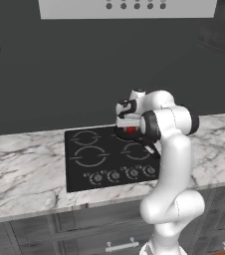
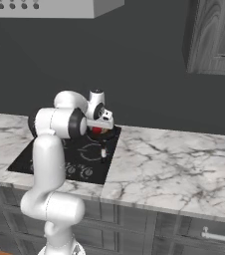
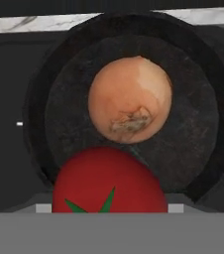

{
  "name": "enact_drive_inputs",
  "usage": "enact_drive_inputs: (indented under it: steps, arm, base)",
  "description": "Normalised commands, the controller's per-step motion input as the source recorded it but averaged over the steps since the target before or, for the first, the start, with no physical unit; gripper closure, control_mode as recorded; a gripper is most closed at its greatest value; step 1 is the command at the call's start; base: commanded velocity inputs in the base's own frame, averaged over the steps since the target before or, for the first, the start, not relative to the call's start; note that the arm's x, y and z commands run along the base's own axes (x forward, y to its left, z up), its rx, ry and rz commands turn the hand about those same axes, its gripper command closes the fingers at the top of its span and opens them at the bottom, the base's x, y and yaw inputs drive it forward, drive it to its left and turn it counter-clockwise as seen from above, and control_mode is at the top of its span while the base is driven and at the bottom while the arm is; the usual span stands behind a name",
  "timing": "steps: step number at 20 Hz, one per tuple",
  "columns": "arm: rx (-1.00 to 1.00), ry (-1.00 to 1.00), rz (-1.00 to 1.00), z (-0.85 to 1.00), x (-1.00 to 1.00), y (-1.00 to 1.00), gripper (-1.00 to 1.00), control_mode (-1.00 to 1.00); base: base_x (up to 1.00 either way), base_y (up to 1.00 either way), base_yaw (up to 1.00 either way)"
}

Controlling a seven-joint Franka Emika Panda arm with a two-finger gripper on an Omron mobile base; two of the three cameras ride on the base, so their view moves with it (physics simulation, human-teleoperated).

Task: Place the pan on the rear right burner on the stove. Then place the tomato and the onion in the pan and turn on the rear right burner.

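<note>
You are looking at the stove (image 1: 92,162), a black glass cooktop set into the marble worktop (image 1: 25,174), with its row of knobs (image 1: 122,175) running along the front edge. At the stove's rear right, the pan (image 3: 198,129) is sitting over the rear right burner, its thin handle (image 1: 152,148) pointing toward the stove's front right. Your gripper (image 1: 128,124) is hovering just above the pan. In the hand view, the onion (image 3: 130,99) is lying in the middle of the pan, and the tomato (image 3: 109,183) is showing close to the camera, just beside the onion. The jaws are gripping the tomato.
</note>
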Motion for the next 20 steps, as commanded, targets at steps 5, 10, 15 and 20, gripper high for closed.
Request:
enact_drive_inputs:
  steps: [5, 10, 15, 20]
  arm:
    - [0.0, 0.0, 0.0, -0.29, 0.11, 0.0, 1.0, -1.0]
    - [0.0, 0.0, 0.0, -0.26, 0.13, 0.0, 1.0, -1.0]
    - [0.0, 0.01, 0.0, -0.27, 0.0, 0.0, 1.0, -1.0]
    - [0.0, 0.06, -0.02, -0.31, -0.15, 0.0, 1.0, -1.0]
  base:
    - [0.0, 0.0, 0.0]
    - [0.0, 0.0, 0.0]
    - [0.0, 0.0, 0.0]
    - [0.0, 0.0, 0.0]
